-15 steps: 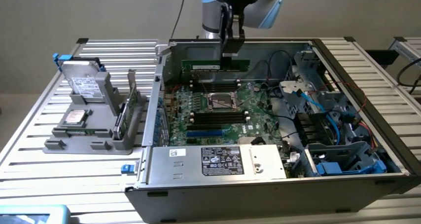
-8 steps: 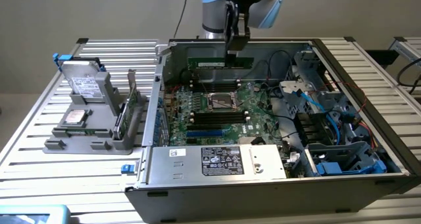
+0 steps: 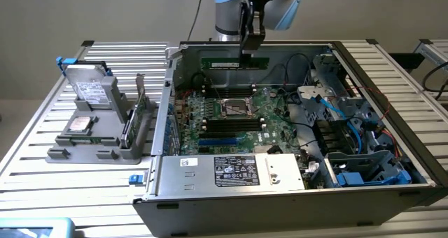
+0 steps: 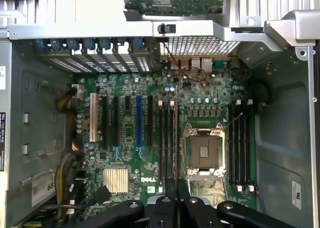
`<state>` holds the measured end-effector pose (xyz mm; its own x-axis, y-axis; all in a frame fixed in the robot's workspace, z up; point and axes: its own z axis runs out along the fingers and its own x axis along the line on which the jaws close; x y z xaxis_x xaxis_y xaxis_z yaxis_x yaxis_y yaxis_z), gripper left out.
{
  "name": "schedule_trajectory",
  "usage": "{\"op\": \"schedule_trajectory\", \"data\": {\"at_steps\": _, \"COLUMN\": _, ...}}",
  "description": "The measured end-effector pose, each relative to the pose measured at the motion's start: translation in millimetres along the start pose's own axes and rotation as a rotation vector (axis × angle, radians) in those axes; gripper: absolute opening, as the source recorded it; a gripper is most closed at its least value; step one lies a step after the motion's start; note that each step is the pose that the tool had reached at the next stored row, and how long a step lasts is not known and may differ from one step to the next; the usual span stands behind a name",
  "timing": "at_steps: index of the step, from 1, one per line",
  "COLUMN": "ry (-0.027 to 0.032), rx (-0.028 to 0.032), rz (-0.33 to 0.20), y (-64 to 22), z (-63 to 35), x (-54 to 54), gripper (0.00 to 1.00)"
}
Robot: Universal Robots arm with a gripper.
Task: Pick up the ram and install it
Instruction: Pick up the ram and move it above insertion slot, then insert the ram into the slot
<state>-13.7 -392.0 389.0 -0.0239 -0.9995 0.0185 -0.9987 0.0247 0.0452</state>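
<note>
**A:** Where is the ram (image 3: 234, 64)?

**B:** In the air inside the open computer case (image 3: 280, 212). It hangs level, long edge down, in front of the case's far wall and above the far end of the motherboard (image 3: 263, 104). It sits in no slot.

**A:** And the fingers (image 3: 251, 43)?

**B:** Closed on the ram. They pinch its upper edge towards the end on the exterior view's right, so most of the green stick juts out to that view's left.

**A:** What lies under it?

**B:** The CPU socket (image 3: 236, 108) is in the middle of the board, with rows of black memory slots (image 3: 234, 123) on its near side. In the wrist view the fingers (image 4: 170, 203) point down at the motherboard (image 4: 150, 153), close to the socket (image 4: 204, 153).

**A:** Anything else?

**B:** A power supply (image 3: 231, 171) with a label lies along the near side of the case. On the slatted tabletop (image 3: 42, 180), on the exterior view's left, a grey holder (image 3: 91, 143) carries a hard drive (image 3: 92, 84). It stands well apart from the fingers.
</note>
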Motion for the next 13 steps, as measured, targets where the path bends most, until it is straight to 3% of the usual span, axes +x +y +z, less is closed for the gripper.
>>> {"op": "schedule_trajectory", "data": {"at_steps": 13, "ry": 0.0063, "rx": 0.0001, "rz": 0.0, "y": -3.7, "z": 11.7, "x": -13.1, "gripper": 0.13}}
